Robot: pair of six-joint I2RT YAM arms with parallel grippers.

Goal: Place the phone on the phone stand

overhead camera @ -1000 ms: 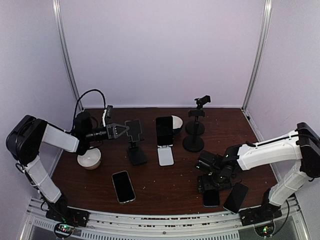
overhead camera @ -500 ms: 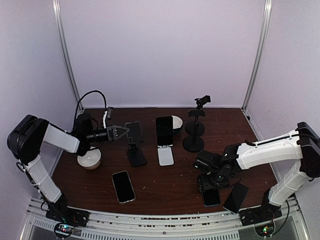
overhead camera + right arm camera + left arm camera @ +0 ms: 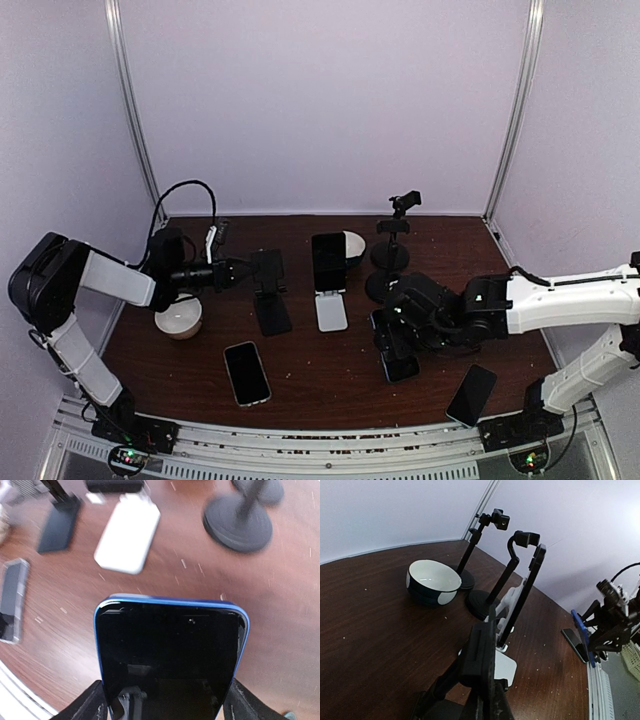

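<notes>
My right gripper (image 3: 392, 352) is shut on a blue-edged phone (image 3: 170, 650), held by its lower end above the table in front of the white stand; the fingers (image 3: 95, 702) press its two sides. It also shows in the top view (image 3: 400, 367). My left gripper (image 3: 243, 269) is shut on the upright plate of a black folding phone stand (image 3: 270, 298), seen edge-on in the left wrist view (image 3: 485, 650). A white phone stand (image 3: 331, 312) at mid-table carries a dark phone (image 3: 328, 261).
Two black pole stands on round bases (image 3: 386, 288) (image 3: 390, 256) stand behind my right gripper. A bowl (image 3: 354, 245) sits behind the white stand and a white bowl (image 3: 178, 320) at the left. Loose phones lie at front left (image 3: 246, 372) and front right (image 3: 472, 395).
My right arm has carried the blue phone up and left, from the front right toward the table's middle. My left gripper has closed on the black stand, shifting slightly.
</notes>
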